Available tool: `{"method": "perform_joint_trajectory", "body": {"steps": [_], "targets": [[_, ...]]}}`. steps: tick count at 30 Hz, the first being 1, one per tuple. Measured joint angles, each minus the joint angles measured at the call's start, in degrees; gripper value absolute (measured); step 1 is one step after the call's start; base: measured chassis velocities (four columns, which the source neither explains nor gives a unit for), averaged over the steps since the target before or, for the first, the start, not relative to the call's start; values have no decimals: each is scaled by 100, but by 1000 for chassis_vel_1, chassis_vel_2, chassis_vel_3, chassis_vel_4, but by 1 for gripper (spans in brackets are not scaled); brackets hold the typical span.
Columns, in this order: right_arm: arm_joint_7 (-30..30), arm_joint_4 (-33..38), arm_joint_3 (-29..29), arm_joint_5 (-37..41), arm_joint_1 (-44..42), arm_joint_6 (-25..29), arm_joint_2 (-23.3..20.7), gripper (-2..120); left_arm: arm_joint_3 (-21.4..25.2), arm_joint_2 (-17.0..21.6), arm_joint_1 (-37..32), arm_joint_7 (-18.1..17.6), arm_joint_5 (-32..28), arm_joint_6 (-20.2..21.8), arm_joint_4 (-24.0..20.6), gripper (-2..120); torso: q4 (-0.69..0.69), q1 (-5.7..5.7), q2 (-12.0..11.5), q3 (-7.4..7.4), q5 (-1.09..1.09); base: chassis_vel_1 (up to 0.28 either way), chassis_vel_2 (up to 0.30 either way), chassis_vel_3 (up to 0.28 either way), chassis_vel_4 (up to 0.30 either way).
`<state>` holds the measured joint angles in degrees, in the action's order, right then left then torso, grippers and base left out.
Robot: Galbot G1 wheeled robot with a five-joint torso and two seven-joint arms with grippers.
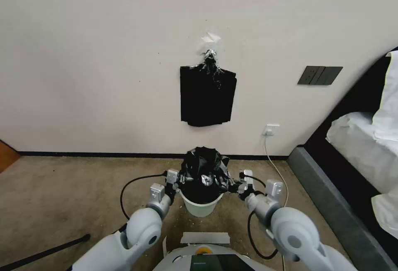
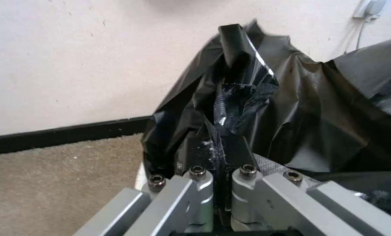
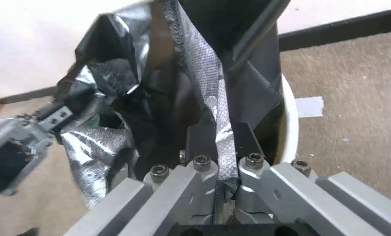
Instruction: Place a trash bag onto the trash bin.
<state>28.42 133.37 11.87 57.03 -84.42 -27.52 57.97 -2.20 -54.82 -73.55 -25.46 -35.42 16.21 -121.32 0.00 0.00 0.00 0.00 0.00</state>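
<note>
Pinching trash bag, both tools level

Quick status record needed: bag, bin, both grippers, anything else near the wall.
trash bag: black, bunched over the bin's mouth, held from both sides
trash bin: cream, upright on the carpet near the wall
left gripper: shut on the bag's edge
right gripper: shut on the opposite edge
stack of bags: hanging on the wall above

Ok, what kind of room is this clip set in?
Most likely a bedroom, perhaps a hotel room: a bed with white bedding at the right, carpet on the floor, and a switch panel and socket on the plain wall.
</note>
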Motion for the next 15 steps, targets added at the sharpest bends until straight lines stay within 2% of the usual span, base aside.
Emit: {"method": "perform_joint_trajectory", "body": {"steps": [7,15], "targets": [[127,-82,-33,-387,-245,26,141,0,52,-81,-286,-68,154,26,66,0,0,0,0,0,1,0,0,0,0],[709,-190,-42,-510,-414,-94,441,0,174,62,-705,-211,193,167,-207,0,0,0,0,0,0,0,0,0,0]]}}
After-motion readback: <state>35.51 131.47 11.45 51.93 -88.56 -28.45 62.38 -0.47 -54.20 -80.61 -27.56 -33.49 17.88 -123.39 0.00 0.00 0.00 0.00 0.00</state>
